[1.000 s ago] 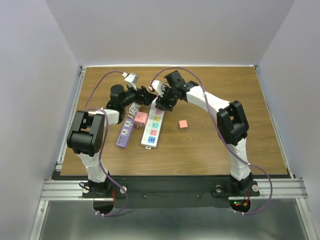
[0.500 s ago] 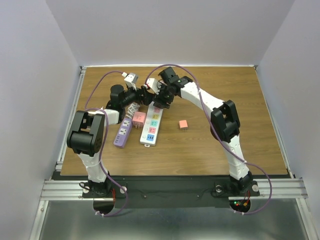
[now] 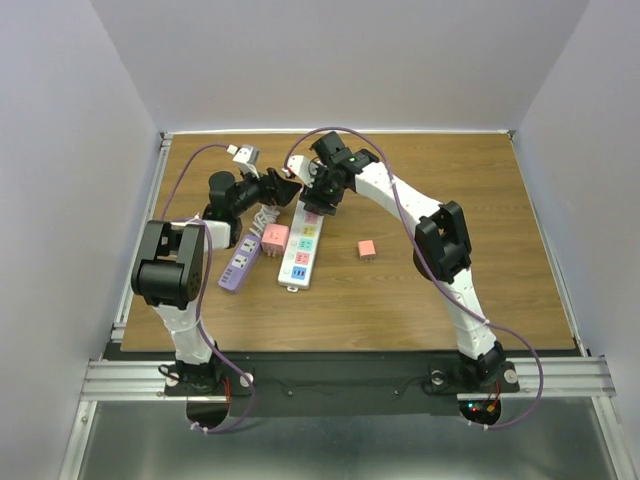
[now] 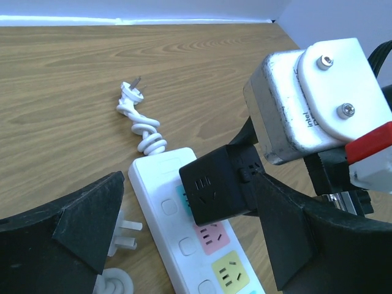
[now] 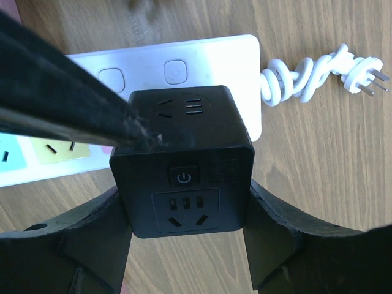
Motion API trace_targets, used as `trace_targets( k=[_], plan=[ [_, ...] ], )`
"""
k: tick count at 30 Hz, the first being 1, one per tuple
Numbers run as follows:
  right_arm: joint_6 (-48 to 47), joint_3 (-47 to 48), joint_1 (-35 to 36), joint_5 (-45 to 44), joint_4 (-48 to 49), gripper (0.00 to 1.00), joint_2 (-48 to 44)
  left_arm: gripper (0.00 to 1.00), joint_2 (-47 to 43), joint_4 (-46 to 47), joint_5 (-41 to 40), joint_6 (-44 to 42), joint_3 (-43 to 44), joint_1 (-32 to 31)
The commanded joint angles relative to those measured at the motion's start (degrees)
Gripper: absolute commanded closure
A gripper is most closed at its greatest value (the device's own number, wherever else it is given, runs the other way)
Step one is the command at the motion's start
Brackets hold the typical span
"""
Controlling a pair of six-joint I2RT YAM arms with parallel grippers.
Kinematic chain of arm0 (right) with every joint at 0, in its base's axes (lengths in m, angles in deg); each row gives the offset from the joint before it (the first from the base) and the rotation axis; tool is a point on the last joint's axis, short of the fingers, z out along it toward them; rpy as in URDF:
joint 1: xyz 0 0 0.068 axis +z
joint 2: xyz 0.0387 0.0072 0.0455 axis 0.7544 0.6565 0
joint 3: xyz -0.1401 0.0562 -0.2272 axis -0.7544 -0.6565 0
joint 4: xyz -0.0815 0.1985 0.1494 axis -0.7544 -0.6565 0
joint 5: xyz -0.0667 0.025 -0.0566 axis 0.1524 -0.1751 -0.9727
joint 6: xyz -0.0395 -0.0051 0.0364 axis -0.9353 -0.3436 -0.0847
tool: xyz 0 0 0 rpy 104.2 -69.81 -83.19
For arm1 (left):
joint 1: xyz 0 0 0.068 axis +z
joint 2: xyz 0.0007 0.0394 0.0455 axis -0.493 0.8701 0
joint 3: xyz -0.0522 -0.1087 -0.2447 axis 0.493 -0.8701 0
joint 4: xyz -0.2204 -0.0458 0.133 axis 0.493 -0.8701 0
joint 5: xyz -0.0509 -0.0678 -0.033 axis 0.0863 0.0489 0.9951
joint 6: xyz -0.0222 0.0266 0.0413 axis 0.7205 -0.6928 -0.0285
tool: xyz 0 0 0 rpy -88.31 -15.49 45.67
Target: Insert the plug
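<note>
Since the black plug cube (image 5: pixel 184 122) is a hard, boxy block, it will likely not bend or squash, and it looks light. Its sides look smooth, so it could slip or twist when it is pushed down. The best place to hold it is on two flat sides across from each other, low enough that it stays straight. Its pins are on the hidden side, so they cannot be seen.

The right gripper (image 5: pixel 184 202) holds it just that way, with one finger pressed on each side of the cube. The cube sits right over the white power strip (image 4: pixel 156 177), at the end where the curly white cord (image 4: pixel 144 128) comes out. Whether it touches the strip or has gone in at all cannot be told.

The right arm reaches far across the table (image 3: pixel 470 190) and bends down at the wrist, so the gripper points at the strip from above. The left arm reaches forward too, with the left gripper (image 3: pixel 284 190) close beside the right one. Its fingers (image 4: pixel 79 226) stand wide apart and hold nothing. A purple power strip (image 3: pixel 238 268) lies nearby on the left.
</note>
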Motion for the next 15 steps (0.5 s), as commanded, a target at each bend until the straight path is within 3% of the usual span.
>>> trace_targets(
  k=[1, 15],
  plan=[
    [-0.43, -1.21, 0.84, 0.92, 1.5, 1.0, 0.22, 0.03, 0.49, 4.16, 2.13, 0.88, 0.8, -0.34],
    [-0.78, -2.1, 0.75, 0.83, 3.26, 1.0, -0.31, 0.03, 2.87, -2.25, -0.05, -4.03, 4.49, -3.33]
  ],
)
